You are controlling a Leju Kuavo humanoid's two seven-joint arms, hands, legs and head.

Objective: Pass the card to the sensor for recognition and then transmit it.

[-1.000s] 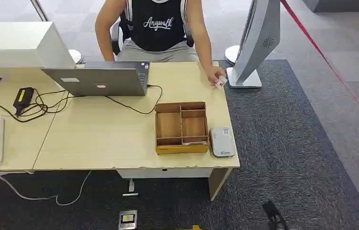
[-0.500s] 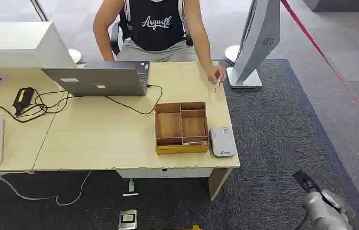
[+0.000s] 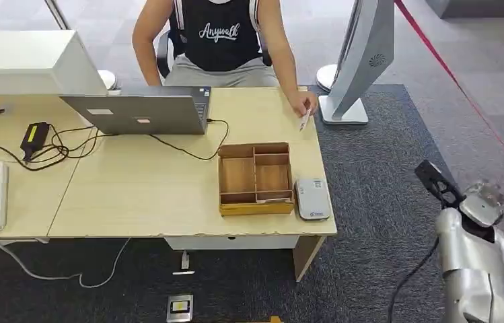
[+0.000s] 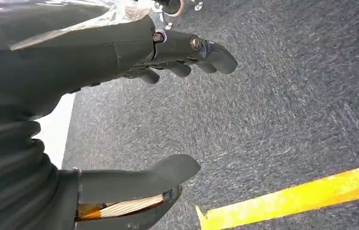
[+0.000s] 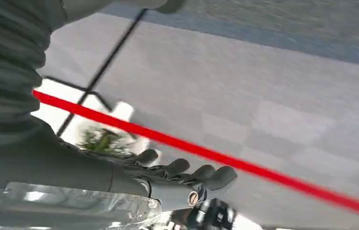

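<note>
The card (image 3: 304,120) is pinched on edge in a person's hand (image 3: 301,105) at the desk's (image 3: 134,195) far right corner. Nearer, a white card sensor (image 3: 311,199) lies just beside a wooden divided tray (image 3: 255,178); its compartments look empty. The right hand (image 3: 461,195) is raised off the desk's right, fingers (image 5: 187,168) apart, holding nothing. The left hand (image 4: 134,110) hangs over carpet, fingers spread, empty.

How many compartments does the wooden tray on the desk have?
4. In the brown wooden tray, one small compartment is at the far right, one tall compartment is on the left, one squarer compartment is on the right, and one narrow strip runs along the near side.
</note>
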